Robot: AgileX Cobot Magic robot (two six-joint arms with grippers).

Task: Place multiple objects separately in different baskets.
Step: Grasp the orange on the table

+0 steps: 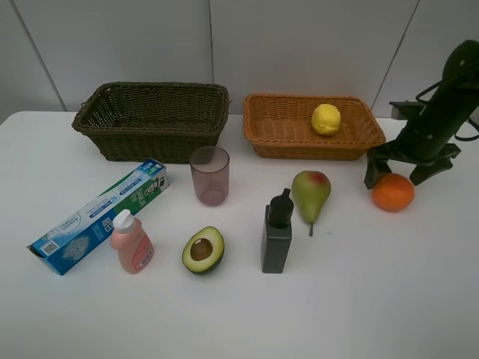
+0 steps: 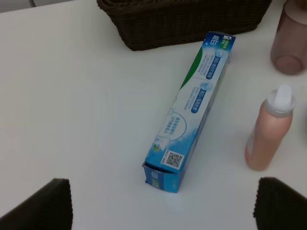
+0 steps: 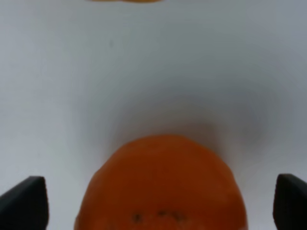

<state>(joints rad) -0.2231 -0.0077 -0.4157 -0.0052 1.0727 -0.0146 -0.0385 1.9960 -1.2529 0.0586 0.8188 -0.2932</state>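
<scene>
**One fruit in, seven items left to sort**

The lemon (image 1: 325, 119) lies alone in the light orange-tan basket (image 1: 271, 129); the dark olive-brown basket (image 1: 150, 142) holds nothing. The right gripper (image 1: 396, 174), jaws spread wide, brackets the orange (image 1: 393, 192), one finger on either side and neither seen touching it. The left gripper (image 2: 163, 206), also wide and empty, hangs above the toothpaste box (image 2: 192, 110), with the pink pump bottle (image 2: 268, 132) off toward one finger. The pear (image 1: 310, 193), halved avocado (image 1: 203, 250), dark square bottle (image 1: 277, 233) and cup (image 1: 209, 175) sit unsorted on the table (image 1: 374, 307). Bare tabletop surrounds the orange. The tan basket's rim, near and ahead of the fingers, looks like the one edge to clear.
</scene>
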